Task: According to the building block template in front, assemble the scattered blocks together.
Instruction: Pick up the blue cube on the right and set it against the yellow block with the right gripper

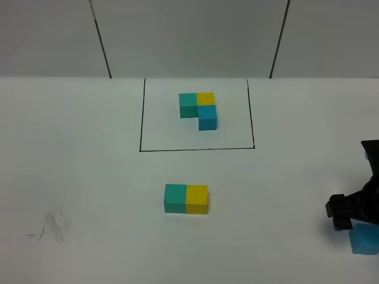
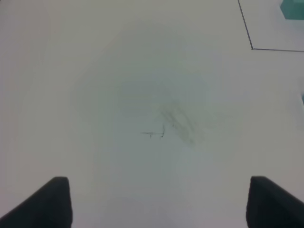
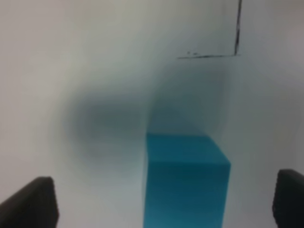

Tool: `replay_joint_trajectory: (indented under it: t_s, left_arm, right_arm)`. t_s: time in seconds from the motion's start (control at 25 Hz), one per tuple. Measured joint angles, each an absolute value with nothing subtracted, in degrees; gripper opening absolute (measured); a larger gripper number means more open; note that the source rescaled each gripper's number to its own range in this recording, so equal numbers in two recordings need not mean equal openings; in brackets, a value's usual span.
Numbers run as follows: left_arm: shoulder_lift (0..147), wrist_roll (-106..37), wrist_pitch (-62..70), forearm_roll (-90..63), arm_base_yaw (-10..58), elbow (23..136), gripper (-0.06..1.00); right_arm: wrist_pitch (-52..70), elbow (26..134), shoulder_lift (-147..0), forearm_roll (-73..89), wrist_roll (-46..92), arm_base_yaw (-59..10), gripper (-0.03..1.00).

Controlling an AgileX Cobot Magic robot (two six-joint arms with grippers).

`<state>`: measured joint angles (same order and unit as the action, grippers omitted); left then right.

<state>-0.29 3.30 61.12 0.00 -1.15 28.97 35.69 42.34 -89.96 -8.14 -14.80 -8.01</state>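
Observation:
The building block template (image 1: 198, 109) is an L of teal, yellow and blue cubes inside a black drawn rectangle (image 1: 140, 118) at the back of the table. A loose teal cube (image 1: 175, 198) and a yellow cube (image 1: 197, 199) sit side by side, touching, at the front middle. The loose blue cube (image 1: 363, 240) sits at the front right. My right gripper (image 1: 350, 218) is open just above it. In the right wrist view the blue cube (image 3: 185, 180) stands between the wide-open fingers (image 3: 33, 204). My left gripper (image 2: 159, 209) is open and empty over bare table, and out of the exterior view.
A faint pencil smudge (image 1: 53, 226) marks the table at the front left and also shows in the left wrist view (image 2: 175, 123). A corner of the black rectangle (image 2: 251, 47) and a bit of the template's teal cube (image 2: 292, 7) show in that view.

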Motion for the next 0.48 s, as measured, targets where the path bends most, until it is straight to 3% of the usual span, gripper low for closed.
replay_joint_trajectory:
  t_s: [0.48]
  left_arm:
    - [-0.29,3.30,61.12,0.00,-1.15,28.97,0.63]
  right_arm:
    - [31.49,39.35,-90.74,-6.51,-12.33,-5.99,0.80]
